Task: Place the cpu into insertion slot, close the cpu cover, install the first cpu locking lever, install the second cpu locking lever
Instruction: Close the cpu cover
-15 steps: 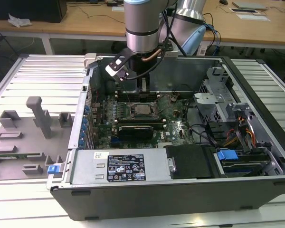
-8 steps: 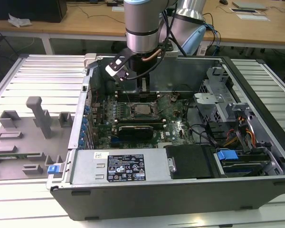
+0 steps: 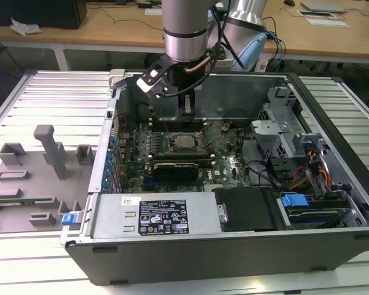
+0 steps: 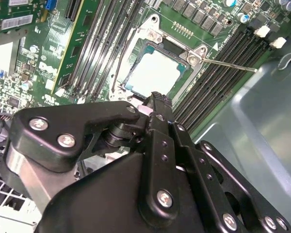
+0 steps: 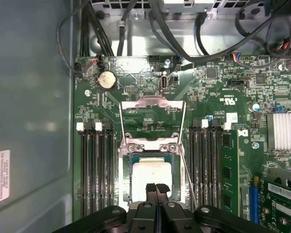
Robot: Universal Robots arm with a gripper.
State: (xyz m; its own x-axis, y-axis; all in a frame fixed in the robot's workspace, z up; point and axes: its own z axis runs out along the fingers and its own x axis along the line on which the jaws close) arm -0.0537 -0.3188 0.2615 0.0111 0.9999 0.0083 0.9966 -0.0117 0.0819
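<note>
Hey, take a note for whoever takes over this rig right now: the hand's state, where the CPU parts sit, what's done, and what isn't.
The hand is shut with nothing seen between its fingers, its tips over one edge of the cpu.
The cpu lies flat in the insertion slot.
The cpu cover is flipped open, away from the slot.
Done: cpu placed.
Left: cover not closed and no lever locked. One lever rod juts free beside the slot.

Open computer case (image 3: 234,264) on slatted table (image 3: 55,92)
</note>
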